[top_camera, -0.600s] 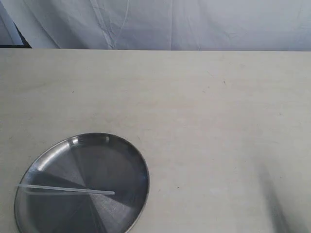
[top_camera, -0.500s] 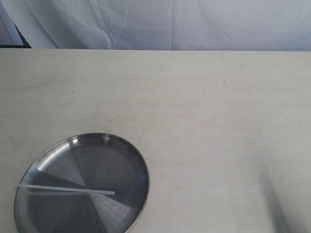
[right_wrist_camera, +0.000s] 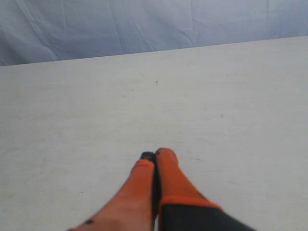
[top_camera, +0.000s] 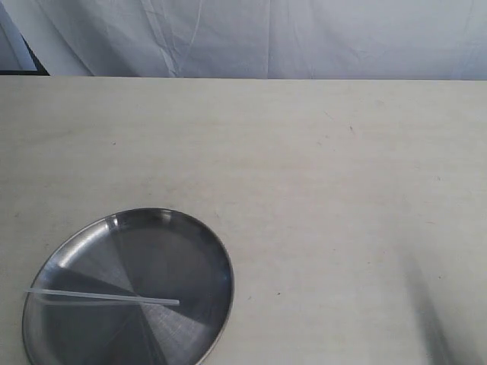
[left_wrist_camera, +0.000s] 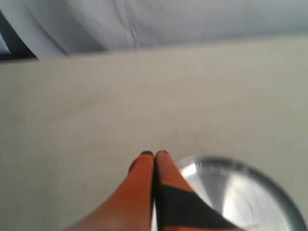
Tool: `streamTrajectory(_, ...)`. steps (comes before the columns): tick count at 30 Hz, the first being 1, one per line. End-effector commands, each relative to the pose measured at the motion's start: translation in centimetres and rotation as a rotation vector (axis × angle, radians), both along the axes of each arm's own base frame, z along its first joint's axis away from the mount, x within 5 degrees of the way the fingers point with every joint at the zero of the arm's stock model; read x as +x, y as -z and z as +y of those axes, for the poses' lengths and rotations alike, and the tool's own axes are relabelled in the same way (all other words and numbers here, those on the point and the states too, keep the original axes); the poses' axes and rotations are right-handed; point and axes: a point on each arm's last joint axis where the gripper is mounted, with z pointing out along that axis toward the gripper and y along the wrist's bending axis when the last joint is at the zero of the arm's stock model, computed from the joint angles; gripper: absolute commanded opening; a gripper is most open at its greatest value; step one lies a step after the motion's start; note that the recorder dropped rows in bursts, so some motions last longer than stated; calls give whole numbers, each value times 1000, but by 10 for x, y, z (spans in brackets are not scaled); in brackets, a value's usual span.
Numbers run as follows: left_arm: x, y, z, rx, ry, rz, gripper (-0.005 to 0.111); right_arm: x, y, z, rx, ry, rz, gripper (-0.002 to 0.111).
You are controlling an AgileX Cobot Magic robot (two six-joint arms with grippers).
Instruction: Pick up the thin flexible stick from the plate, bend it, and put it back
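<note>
The shiny steel plate sits at the lower left of the exterior view, partly cut off by the frame edge. The thin whitish stick lies straight across the plate, one end overhanging the left rim. Neither arm shows in the exterior view. In the left wrist view my left gripper is shut and empty, its orange fingers pressed together beside the plate's rim; the stick is hidden there. My right gripper is shut and empty above bare table, with no plate in its view.
A pale beige table fills the scene, backed by a white cloth curtain. A soft grey shadow lies at the lower right. A dark corner shows at the far left behind the table.
</note>
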Motion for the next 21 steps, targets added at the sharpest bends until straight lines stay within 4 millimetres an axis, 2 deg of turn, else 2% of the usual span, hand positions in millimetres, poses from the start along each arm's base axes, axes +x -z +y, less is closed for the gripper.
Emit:
streamTrajectory(1,48,15,-13,141,245,364,3,0,1,-1,-11,6,-10,0)
streamTrajectory(6,82,45,-16,208,327,528,27,0,1,-1,-11,6,-10,0)
streamTrajectory(10,96,66,-29,300,497,600,52,0,1,-1,-11,6,-10,0)
streamTrajectory(12,100,74,-34,360,590,616,59,0,1,-1,-11,6,-10,0)
streamTrajectory(16,104,93,-42,537,763,641,60,0,1,-1,-11,6,-10,0)
streamTrajectory(21,99,116,-43,701,837,727,60,0,1,-1,-11,6,-10,0)
